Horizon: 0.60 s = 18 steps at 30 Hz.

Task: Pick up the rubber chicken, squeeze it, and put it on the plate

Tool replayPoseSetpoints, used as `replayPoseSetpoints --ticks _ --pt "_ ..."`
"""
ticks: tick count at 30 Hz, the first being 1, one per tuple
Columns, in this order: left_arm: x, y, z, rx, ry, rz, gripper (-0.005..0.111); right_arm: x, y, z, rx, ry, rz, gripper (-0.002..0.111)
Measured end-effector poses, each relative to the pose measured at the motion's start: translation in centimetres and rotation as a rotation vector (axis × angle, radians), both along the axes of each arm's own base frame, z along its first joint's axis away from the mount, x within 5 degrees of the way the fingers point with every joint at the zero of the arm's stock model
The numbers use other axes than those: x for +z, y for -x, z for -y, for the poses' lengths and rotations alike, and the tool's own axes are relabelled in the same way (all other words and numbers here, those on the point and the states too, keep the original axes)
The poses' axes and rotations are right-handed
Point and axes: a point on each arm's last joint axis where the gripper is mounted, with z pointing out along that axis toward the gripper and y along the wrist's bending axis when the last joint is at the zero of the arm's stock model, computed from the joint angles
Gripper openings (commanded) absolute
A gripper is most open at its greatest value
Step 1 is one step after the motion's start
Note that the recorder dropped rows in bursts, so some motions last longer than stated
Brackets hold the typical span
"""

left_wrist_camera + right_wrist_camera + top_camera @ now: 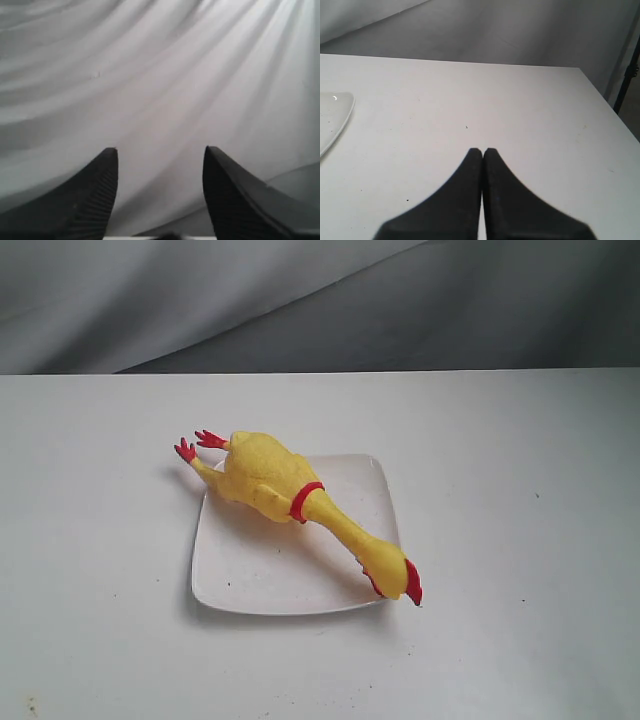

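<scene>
The yellow rubber chicken [285,495] lies diagonally across the white square plate [250,575] in the exterior view. Its red feet overhang the plate's far left corner and its red-combed head rests over the near right corner. No arm or gripper shows in that view. In the left wrist view my left gripper [161,150] is open, with nothing between its black fingers, facing only a grey cloth backdrop. My right gripper [483,150] is shut and empty above the white table, with a corner of the plate [332,117] off to one side.
The white table [520,540] stretches around the plate on all sides. A grey draped cloth [300,300] hangs behind its far edge. In the right wrist view the table's far edge and a dark stand [627,75] beyond its corner show.
</scene>
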Motion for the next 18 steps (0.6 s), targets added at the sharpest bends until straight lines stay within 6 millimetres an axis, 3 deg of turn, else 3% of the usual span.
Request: replayPoseSetpoints --ticks 14,18 --pt "-8.5 -2.5 -0.1 -0.009 0.019 -0.261 0.050 0.0 0.0 0.0 0.000 0.000 0.000 0.000" --pt "-9.8 -2.7 -0.2 -0.012 0.039 -0.307 0.050 0.0 0.0 0.0 0.000 0.000 0.000 0.000"
